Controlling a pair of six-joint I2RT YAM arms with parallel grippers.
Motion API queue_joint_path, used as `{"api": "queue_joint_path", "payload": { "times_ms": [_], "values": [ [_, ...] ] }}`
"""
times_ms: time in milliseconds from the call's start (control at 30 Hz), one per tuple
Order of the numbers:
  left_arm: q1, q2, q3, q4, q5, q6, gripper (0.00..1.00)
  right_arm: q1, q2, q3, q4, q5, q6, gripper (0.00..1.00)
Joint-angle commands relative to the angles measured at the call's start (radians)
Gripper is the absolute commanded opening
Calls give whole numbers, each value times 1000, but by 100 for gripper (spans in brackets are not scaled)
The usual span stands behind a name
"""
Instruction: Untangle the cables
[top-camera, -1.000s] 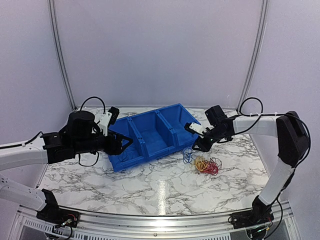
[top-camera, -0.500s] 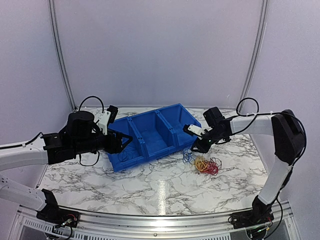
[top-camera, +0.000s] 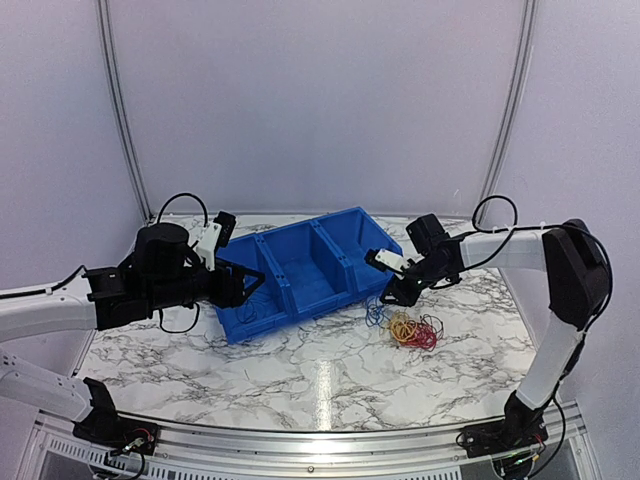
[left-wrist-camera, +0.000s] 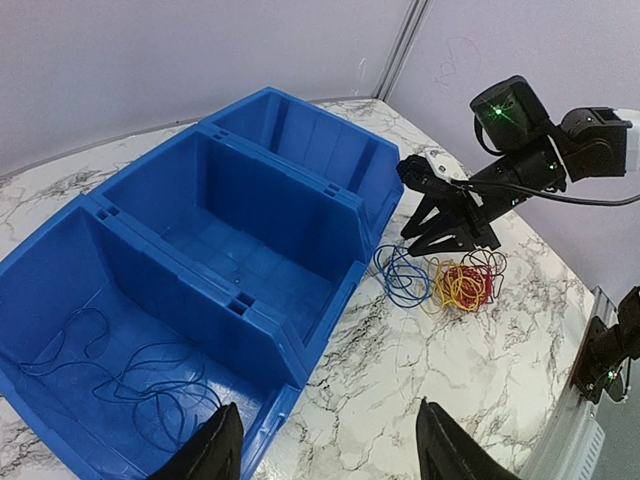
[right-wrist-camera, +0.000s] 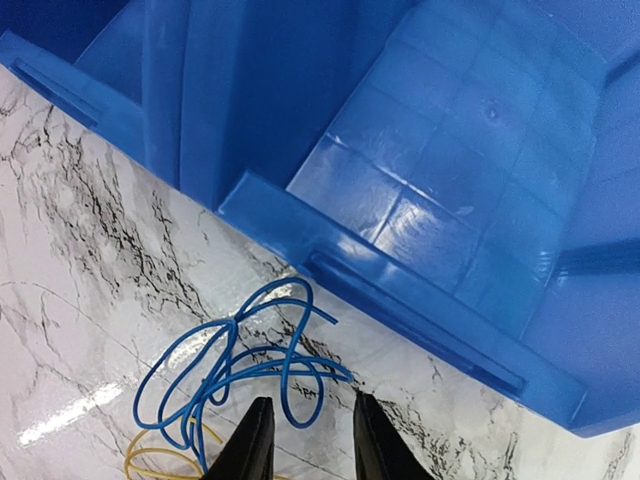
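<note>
**Three cables loose on the table, one in the bin**

Hovering over the left end of the bin (top-camera: 300, 270) with the left gripper (left-wrist-camera: 325, 445): spread wide, grasping nothing. Directly below, on the floor of that end compartment, a dark blue cable (left-wrist-camera: 140, 375) in slack, sprawling loops.

Poised low above the table (top-camera: 300, 370) with the right gripper (right-wrist-camera: 308, 440), just off the bin's right front corner: parted only a little, nothing between the tips, gripping nothing. Just ahead of those tips, flat on the table and just beside the bin's front lip, a blue cable (right-wrist-camera: 235, 362) in a few overlapping loops. Against its side away from the bin, a yellow bundle (left-wrist-camera: 458, 288). Pressed up to that, farther out, a red bundle (left-wrist-camera: 482, 285). Cannot tell whether blue and yellow are interlaced or merely overlapping. In the right wrist view, only a sliver of yellow at the bottom edge, passing under the blue loops.

Well apart from each other, with the bin in between.
</note>
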Motion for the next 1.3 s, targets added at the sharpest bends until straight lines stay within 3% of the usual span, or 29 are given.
{"api": "queue_joint_path", "payload": {
  "times_ms": [0,167,433,633,767,900,1033,1267],
  "values": [
    [-5,3,-19,32,-11,-10,61,-7,23,22,7,-11,-2,27],
    [-5,4,-25,39,-13,-14,61,-8,24,21,11,-6,-3,20],
    [-7,33,-20,73,-7,-22,61,-7,19,24,-3,-18,-6,0],
    [-42,93,35,117,-36,-32,61,-7,-110,37,-76,-51,-16,0],
    [-110,185,131,135,-133,-2,70,-6,-243,70,-153,-131,-10,0],
    [-152,299,192,226,-184,-29,71,-3,-338,95,-207,-204,2,0],
    [-176,425,222,430,-148,-79,71,9,-393,117,-240,-223,15,0],
    [-219,624,388,528,-67,-57,69,26,-424,140,-273,-226,15,0]
  ]
}}
